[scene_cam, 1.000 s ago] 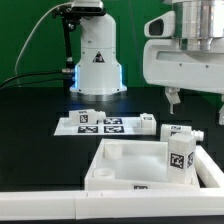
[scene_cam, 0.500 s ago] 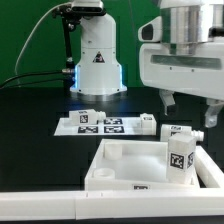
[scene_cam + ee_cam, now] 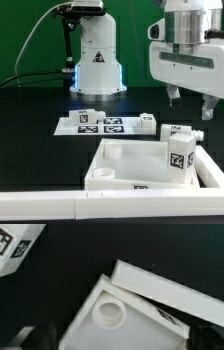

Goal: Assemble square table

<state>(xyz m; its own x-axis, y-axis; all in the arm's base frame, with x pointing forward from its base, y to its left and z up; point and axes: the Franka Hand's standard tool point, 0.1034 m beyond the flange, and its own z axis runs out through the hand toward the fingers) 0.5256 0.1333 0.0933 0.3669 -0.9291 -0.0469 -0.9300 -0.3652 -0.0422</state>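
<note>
The square table top [image 3: 125,160] is a white slab with a raised rim, lying at the front of the black table. One white tagged leg [image 3: 180,157] stands upright in its corner on the exterior view's right. Another leg [image 3: 175,131] lies just behind it, and two more [image 3: 147,121] [image 3: 85,116] lie by the marker board. My gripper [image 3: 190,102] hangs open and empty above the legs on the exterior view's right, touching nothing. In the wrist view my gripper [image 3: 122,345] looks down on a round corner socket [image 3: 108,314] of the top, with a dark fingertip [image 3: 30,336] at the frame's edge.
The marker board [image 3: 105,126] lies behind the table top. A long white bar [image 3: 50,207] [image 3: 165,288] runs along the table top's front edge. The robot base [image 3: 95,55] stands at the back. A white tagged piece [image 3: 15,249] shows in a corner of the wrist view.
The gripper has turned and shifted slightly over the exterior view's right side, ending a little lower than before. It stayed open. The parts have not moved.
</note>
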